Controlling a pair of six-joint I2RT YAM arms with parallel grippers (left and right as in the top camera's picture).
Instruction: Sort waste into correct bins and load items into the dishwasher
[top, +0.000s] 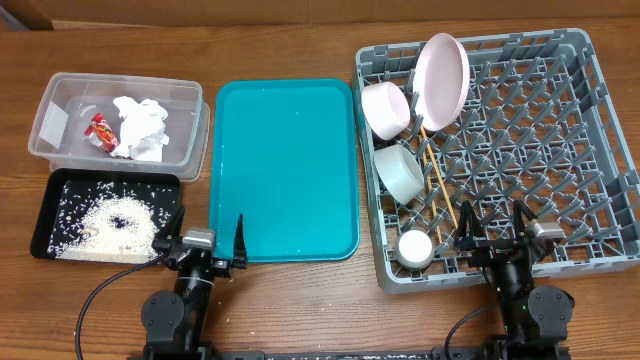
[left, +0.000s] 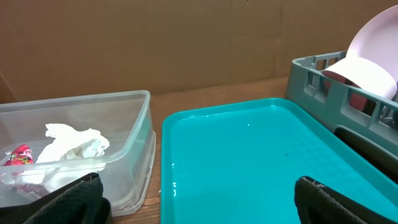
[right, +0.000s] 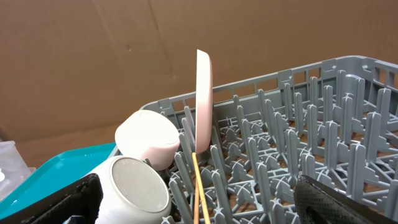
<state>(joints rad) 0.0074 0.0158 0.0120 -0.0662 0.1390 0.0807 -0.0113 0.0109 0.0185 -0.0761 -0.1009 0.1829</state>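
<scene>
Since the crumpled napkin (top: 140, 127) and the red wrapper (top: 102, 130) are found in the clear tub (top: 196, 120), and the rice (top: 112, 225) is heaped in the black tray (top: 42, 215) just in front of it, the waste is judged sorted. The plate (top: 443, 80) is stood on edge between pegs in the dish rack (top: 608, 130), with the pink bowl (top: 383, 108) and the grey bowl (top: 400, 172) tipped on their sides beside it, the chopsticks (top: 436, 178) laid slantwise across the pegs and the small cup (top: 415, 247) set at the near-left corner; loading is judged complete or nearly so. The teal tray (top: 285, 150) between bins and rack carries no items, though a few pale specks on it cannot be identified. The left gripper (top: 208, 228) is held spread and empty at the teal tray's near-left corner, close to the black tray; the right gripper (top: 493, 220) is likewise spread and empty above the rack's near wall, just beside the cup. Two hazards are noted: a sideways sweep by the left arm could catch the shallow black tray and scatter rice over its low wall, and a careless move by the right arm could strike the cup or topple the plate
</scene>
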